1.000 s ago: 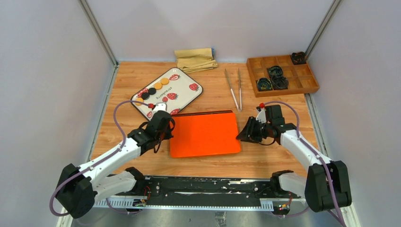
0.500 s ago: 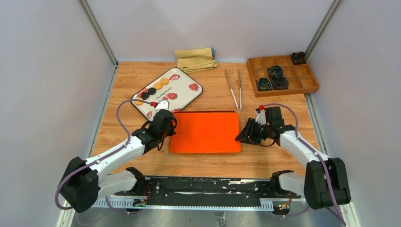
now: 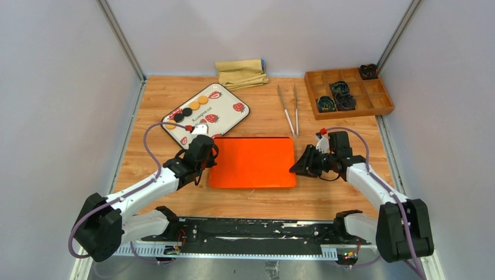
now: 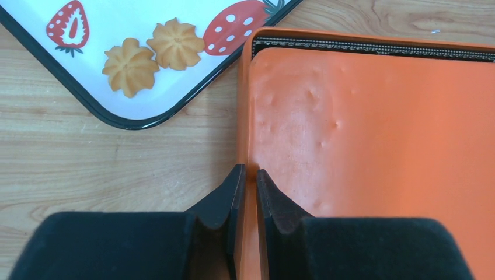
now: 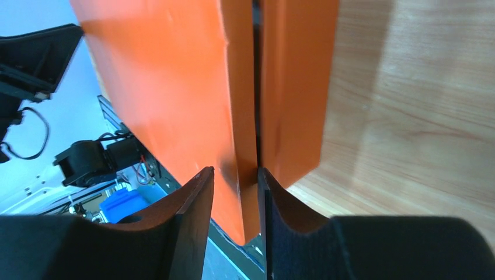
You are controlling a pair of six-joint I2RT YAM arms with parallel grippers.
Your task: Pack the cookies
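The left end effector (image 4: 248,175) has its jaws drawn narrow on the left rim of the orange case (image 3: 252,162), the thin edge running up between its two fingers. I read this as a steadying pinch, so the case does not slide on the worktop (image 3: 262,195) while its far side is worked. Ahead of it and to its left sits the strawberry tray (image 4: 117,20), its corner just beside the case's corner. The cookies (image 4: 131,67) lie there unpacked: two golden flower-shaped ones close by, and a row of orange and black rounds farther along the tray. Well ahead of both arms lies a folded tan cloth (image 3: 241,73), and metal tweezers (image 3: 290,111) lie ahead of the right end effector (image 5: 236,175). That one is part open around the upper orange layer at the case's right edge. A second layer stands slightly apart beside it, so I judge it is parting the case. Farther ahead to its right stands a wooden compartment box (image 3: 373,104) holding dark items. The obstacle, as I judge it, is the case itself, which must open before any cookie goes in.
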